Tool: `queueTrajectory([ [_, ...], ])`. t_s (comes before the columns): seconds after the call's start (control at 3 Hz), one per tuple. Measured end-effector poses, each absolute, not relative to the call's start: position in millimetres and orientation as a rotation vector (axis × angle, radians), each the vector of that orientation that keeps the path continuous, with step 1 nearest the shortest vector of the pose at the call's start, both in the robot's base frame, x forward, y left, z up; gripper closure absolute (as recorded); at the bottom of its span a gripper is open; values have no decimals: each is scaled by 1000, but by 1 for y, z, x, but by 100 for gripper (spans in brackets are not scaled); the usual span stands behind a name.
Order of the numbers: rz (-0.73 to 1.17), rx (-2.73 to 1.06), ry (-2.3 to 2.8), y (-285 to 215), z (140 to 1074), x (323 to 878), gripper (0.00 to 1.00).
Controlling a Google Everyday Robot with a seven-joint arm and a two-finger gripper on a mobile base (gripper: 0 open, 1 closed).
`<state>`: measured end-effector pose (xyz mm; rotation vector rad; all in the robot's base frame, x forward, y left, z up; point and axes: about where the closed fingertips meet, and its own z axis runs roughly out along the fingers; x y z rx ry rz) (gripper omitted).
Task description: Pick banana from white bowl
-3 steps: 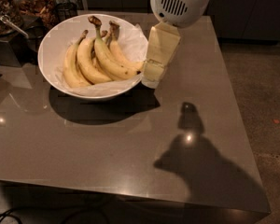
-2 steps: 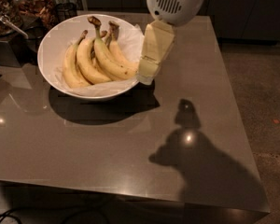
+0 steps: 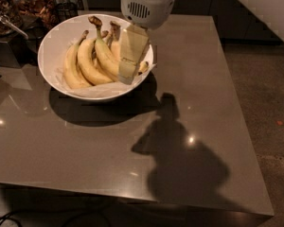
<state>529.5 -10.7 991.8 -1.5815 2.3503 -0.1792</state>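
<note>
The white bowl (image 3: 49, 48), wide and glossy with a crinkled paper liner, stands on the far left of the grey table (image 3: 189, 103). Several yellow bananas lie in it. The banana (image 3: 105, 56) is the longest one, with its dark brown stem at the back and its black tip by the bowl's right rim. My gripper (image 3: 127, 74) reaches down from the white wrist housing (image 3: 146, 4) into the bowl's right side. Its pale fingers (image 3: 132, 46) are right over the banana's lower half and hide part of it.
Glass jars of dark snacks (image 3: 35, 4) and a metal spoon (image 3: 12, 26) stand behind and left of the bowl. A dark box (image 3: 4, 53) sits at the left edge. The arm's shadow (image 3: 180, 160) falls on the table's front right. The floor (image 3: 270, 103) lies to the right.
My gripper has moved left from beside the bowl's right rim to over the bananas inside the bowl. The bananas and bowl have not shifted.
</note>
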Motion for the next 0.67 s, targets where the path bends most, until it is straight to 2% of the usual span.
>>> queueTrajectory([
  [0.67, -60, -1622, 2357, 27, 983, 546, 0],
])
